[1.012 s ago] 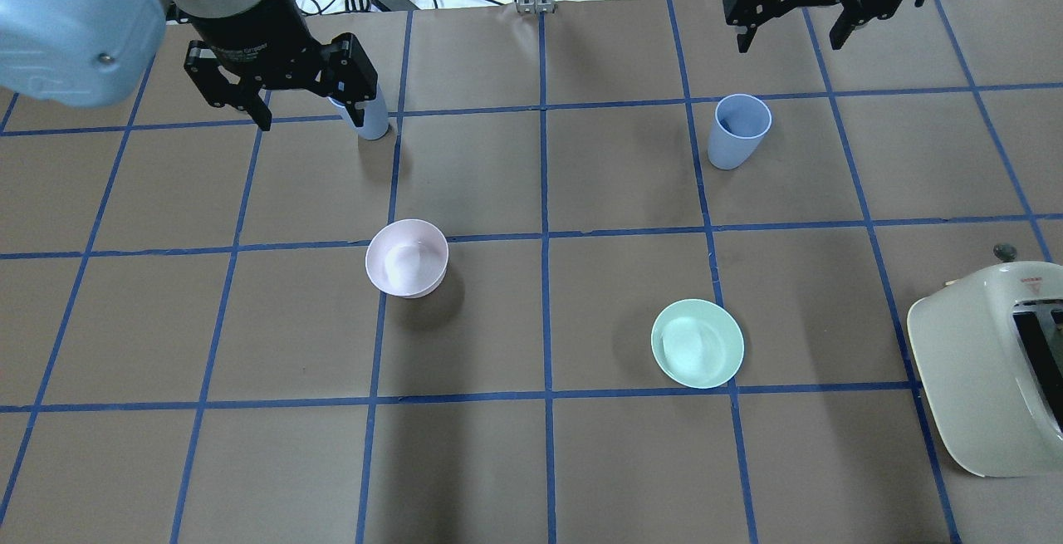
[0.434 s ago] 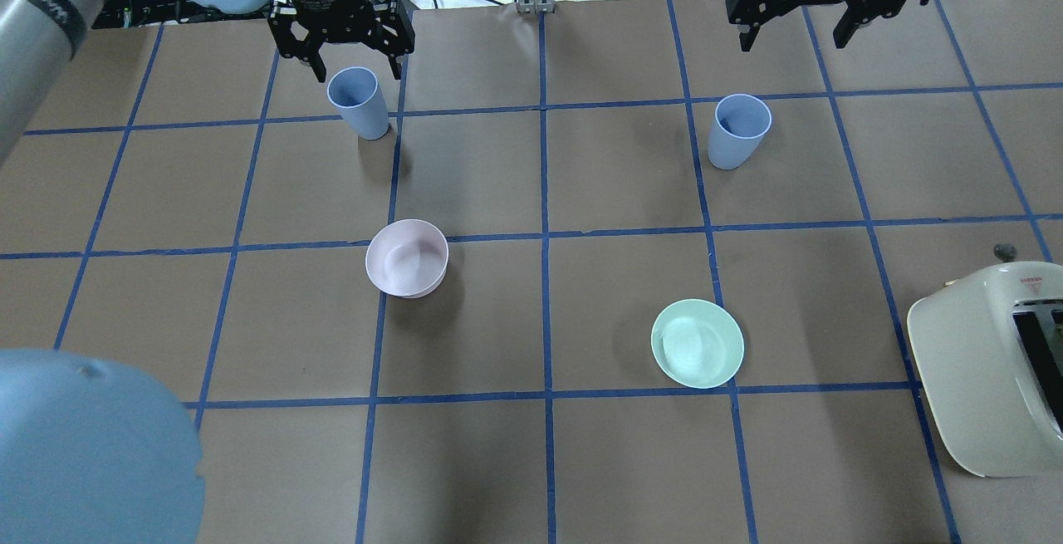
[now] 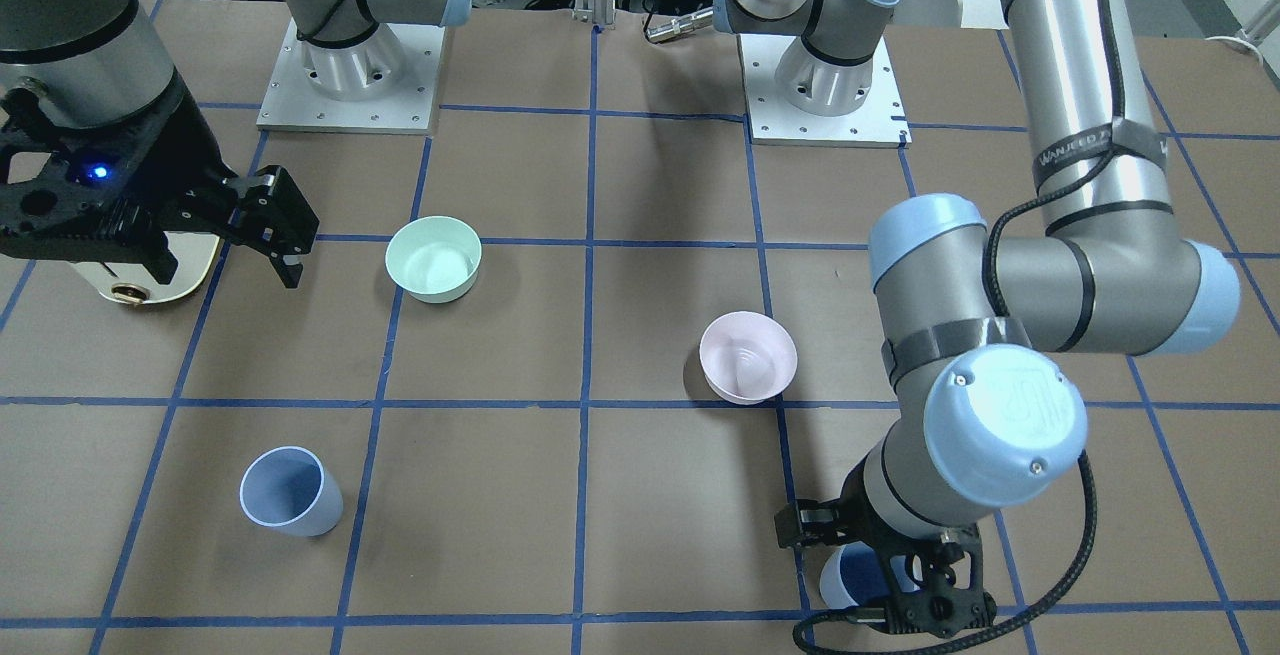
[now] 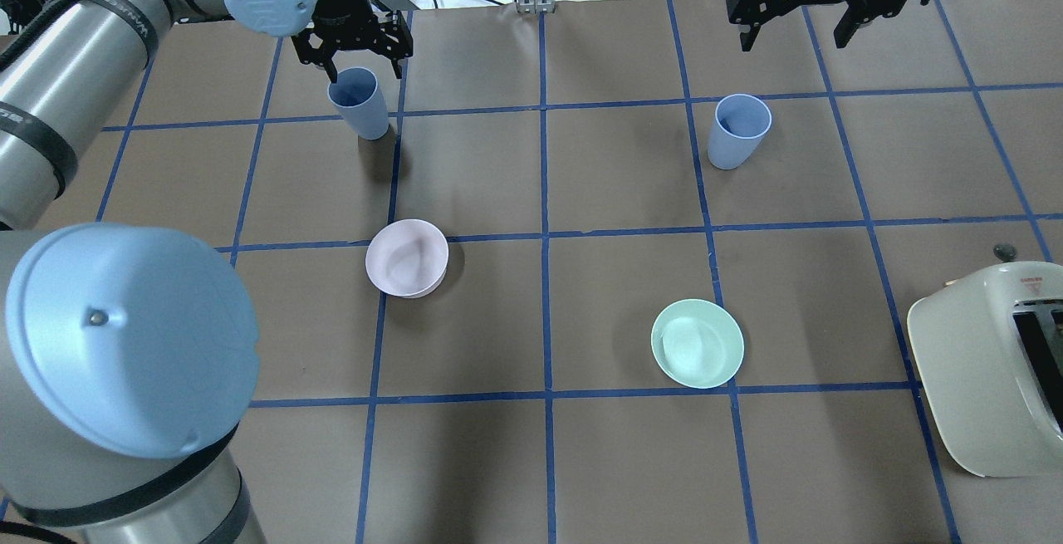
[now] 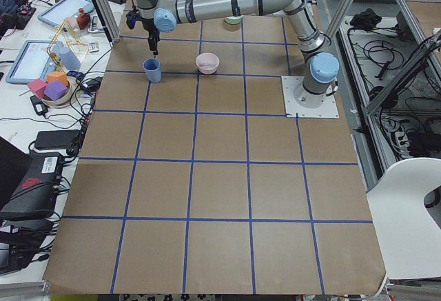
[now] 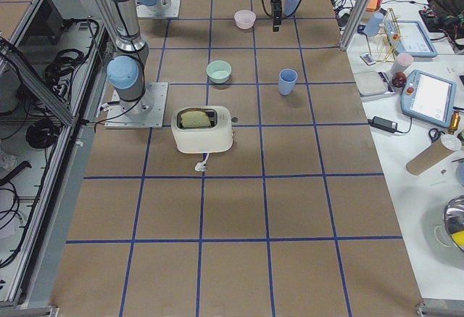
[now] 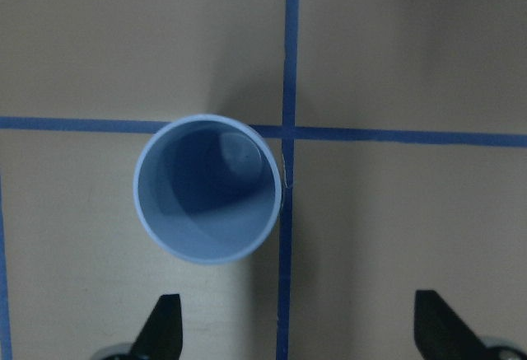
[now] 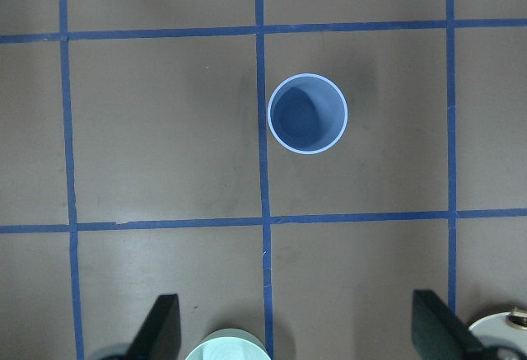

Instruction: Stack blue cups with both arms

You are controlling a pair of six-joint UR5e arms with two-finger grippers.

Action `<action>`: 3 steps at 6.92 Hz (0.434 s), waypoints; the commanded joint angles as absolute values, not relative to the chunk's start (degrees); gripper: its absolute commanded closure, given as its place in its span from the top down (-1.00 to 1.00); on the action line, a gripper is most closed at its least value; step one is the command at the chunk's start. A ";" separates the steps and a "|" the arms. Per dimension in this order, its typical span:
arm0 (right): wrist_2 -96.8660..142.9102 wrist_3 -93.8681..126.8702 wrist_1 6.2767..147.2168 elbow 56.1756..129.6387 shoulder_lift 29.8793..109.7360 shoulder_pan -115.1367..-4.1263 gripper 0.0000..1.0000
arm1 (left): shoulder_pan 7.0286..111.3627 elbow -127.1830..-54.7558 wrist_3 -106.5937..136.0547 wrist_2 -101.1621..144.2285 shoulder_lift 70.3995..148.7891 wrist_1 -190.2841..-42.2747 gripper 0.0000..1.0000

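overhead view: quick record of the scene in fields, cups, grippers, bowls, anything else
left cup: upright, empty
right cup: upright, empty, apart from the other; not stacked
left gripper: open, over the left cup, not gripping
right gripper: open, beyond the right cup, holding nothing
bowls: pink bowl and mint bowl, both empty, nearer the robot
other: toaster at the right edge

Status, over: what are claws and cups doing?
Left gripper open above one pale blue tapered plastic cup. Right gripper open, clear of other cup. Both upright, unstacked.
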State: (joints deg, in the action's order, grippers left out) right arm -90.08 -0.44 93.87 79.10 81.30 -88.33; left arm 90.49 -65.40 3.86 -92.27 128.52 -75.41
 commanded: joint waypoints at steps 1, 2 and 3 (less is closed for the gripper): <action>-90.09 -0.44 93.87 79.10 81.30 -88.33 1.00 | 90.09 -65.30 4.13 -92.20 132.35 -72.17 0.24; -90.09 -0.44 93.87 79.10 81.30 -88.33 1.00 | 90.09 -65.56 4.13 -92.20 132.71 -71.90 -0.55; -90.00 -0.44 93.87 79.10 81.30 -88.33 1.00 | 90.09 -65.57 4.13 -92.20 133.24 -71.02 -1.00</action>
State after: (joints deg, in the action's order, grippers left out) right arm -90.07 -0.44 93.87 79.10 81.30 -88.33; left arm 90.11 -65.48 4.09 -92.20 132.48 -71.99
